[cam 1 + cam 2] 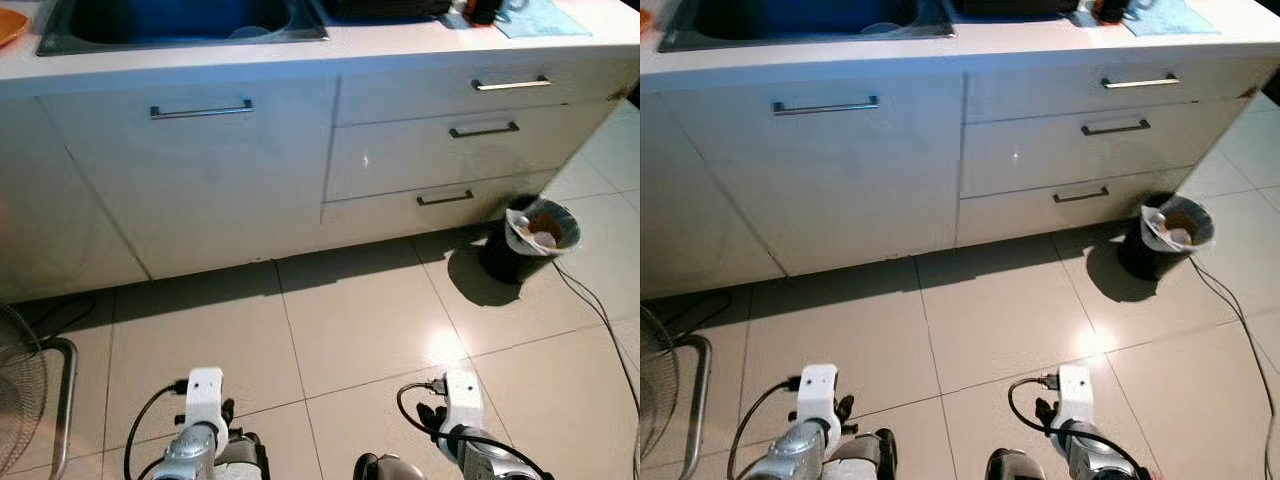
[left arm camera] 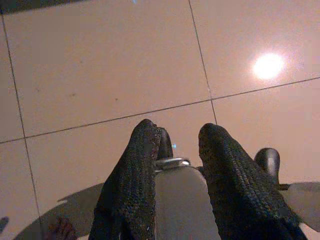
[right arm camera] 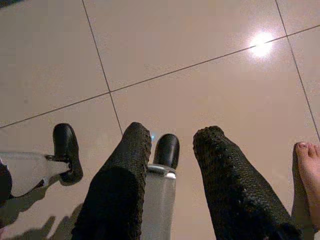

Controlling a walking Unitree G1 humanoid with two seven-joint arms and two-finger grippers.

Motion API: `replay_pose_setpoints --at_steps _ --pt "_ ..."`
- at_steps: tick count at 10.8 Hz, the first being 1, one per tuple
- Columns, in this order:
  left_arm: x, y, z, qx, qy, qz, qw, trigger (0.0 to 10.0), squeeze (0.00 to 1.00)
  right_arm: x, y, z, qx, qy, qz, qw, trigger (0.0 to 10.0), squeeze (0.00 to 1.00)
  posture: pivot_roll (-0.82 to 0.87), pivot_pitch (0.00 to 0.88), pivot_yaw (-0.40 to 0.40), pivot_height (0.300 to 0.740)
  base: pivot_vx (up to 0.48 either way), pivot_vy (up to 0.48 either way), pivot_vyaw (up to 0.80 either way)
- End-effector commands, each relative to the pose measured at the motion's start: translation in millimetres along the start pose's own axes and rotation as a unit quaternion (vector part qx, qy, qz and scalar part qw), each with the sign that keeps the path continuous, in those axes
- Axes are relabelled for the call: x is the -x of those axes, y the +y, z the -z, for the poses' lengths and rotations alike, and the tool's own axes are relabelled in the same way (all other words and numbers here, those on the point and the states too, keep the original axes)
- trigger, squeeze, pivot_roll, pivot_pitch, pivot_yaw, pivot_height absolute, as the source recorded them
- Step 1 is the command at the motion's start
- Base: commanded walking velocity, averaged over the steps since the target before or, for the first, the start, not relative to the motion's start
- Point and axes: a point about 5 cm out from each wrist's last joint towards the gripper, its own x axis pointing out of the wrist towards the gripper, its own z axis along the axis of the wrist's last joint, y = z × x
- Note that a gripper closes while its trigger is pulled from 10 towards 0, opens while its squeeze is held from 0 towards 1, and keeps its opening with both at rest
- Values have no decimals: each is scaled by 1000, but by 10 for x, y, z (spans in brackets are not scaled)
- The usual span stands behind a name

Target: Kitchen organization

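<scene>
Left eye view: facing white kitchen cabinet (image 1: 200, 170) straight ahead, both arms hanging low, left gripper (image 2: 177, 145) and right gripper (image 3: 172, 142) spread, gripping nothing, roughly equidistant.

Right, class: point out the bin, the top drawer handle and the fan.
bin (image 1: 541, 236), left eye view, liner at the rim.
top drawer handle (image 1: 511, 84), left eye view, mid-bar.
fan (image 1: 18, 398), left eye view, grille.
</scene>
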Motion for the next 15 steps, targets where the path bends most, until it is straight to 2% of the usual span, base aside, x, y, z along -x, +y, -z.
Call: replay_pose_setpoints --at_steps 1,6,11,15 --pt "6 -18 37 2 5 2 1000 10000 0 18 -43 60 -2 11 5 1000 10000 0 43 184 -50 723 0 0 0" --pt "5 -14 29 -1 3 2 1000 10000 0 14 -11 69 14 14 -4 1000 10000 0 45 185 -52 723 0 0 0" --pt "5 4 20 0 1 -2 1000 10000 0 4 23 32 24 6 -14 1000 10000 0 47 179 -50 723 0 0 537" --pt "6 10 25 0 1 -5 1000 10000 0 3 26 37 22 7 -14 1000 10000 0 48 180 -49 723 123 0 0"
